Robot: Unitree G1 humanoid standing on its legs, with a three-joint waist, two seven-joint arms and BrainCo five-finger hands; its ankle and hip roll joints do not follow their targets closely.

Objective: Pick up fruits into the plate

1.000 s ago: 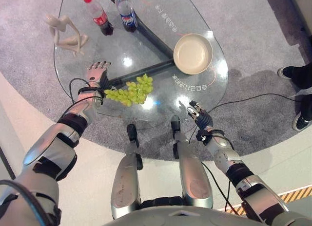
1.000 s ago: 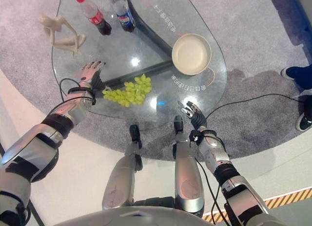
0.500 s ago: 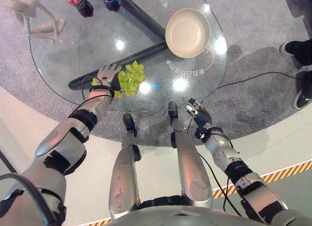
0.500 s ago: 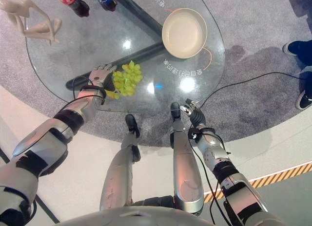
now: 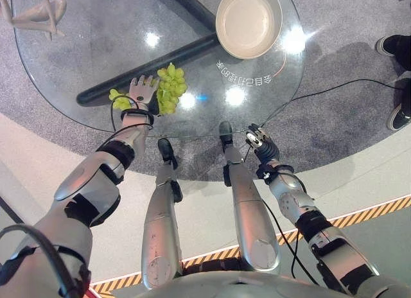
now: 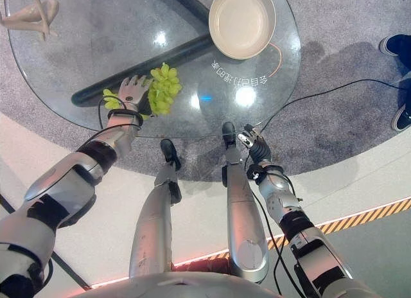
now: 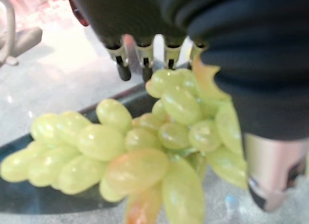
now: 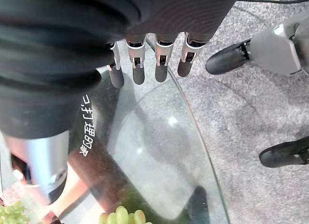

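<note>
My left hand [image 5: 142, 92] lies over the bunch of green grapes [image 5: 168, 89], fingers fairly straight above it and thumb beside it, not closed round the fruit. My right hand [image 5: 259, 140] hangs at the table's near edge, well apart from the grapes, fingers relaxed and holding nothing. The grapes rest on the round glass table [image 5: 77, 60], which stands on grey carpet [image 5: 347, 67]. One cream plate [image 5: 248, 22] sits bare, beyond the grapes. One pale figurine [image 5: 29, 12] stands far from the grapes.
</note>
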